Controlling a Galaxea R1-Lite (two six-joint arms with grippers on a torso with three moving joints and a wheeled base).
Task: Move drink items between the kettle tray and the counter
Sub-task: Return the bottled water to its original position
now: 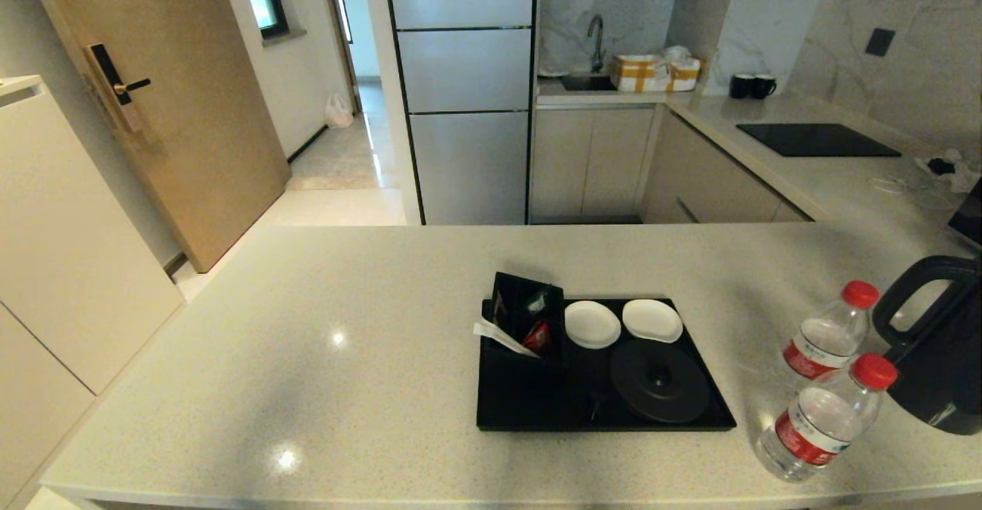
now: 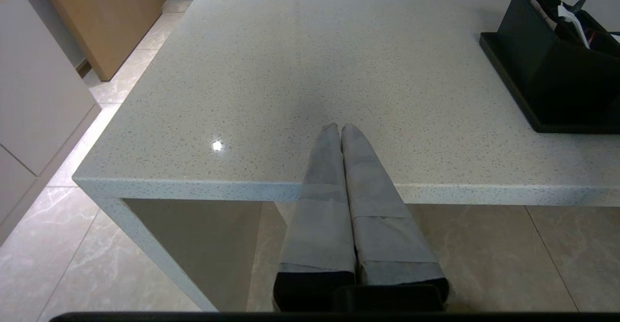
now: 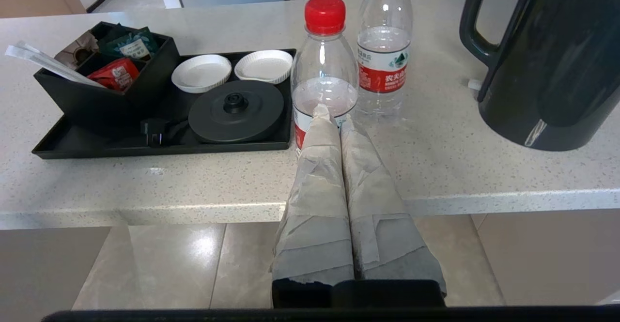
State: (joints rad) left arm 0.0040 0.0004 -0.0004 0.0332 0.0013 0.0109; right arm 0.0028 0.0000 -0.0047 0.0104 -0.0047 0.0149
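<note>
While both end effectors (image 2: pixel 340 127) (image 3: pixel 331 114) hang pressed together, bottles (image 1: pixel 821 416) crowd the counter (image 1: pixel 307 357) edge.

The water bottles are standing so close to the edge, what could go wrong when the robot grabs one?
1. The near water bottle stands close to the counter's front edge; a nudge could tip it onto the floor.
2. The far water bottle stands close behind it, with the kettle beside both, so reaching for one could knock another.
3. The right gripper is shut, pointing at the near bottle; it must open first, or it may just push the bottle.
</note>
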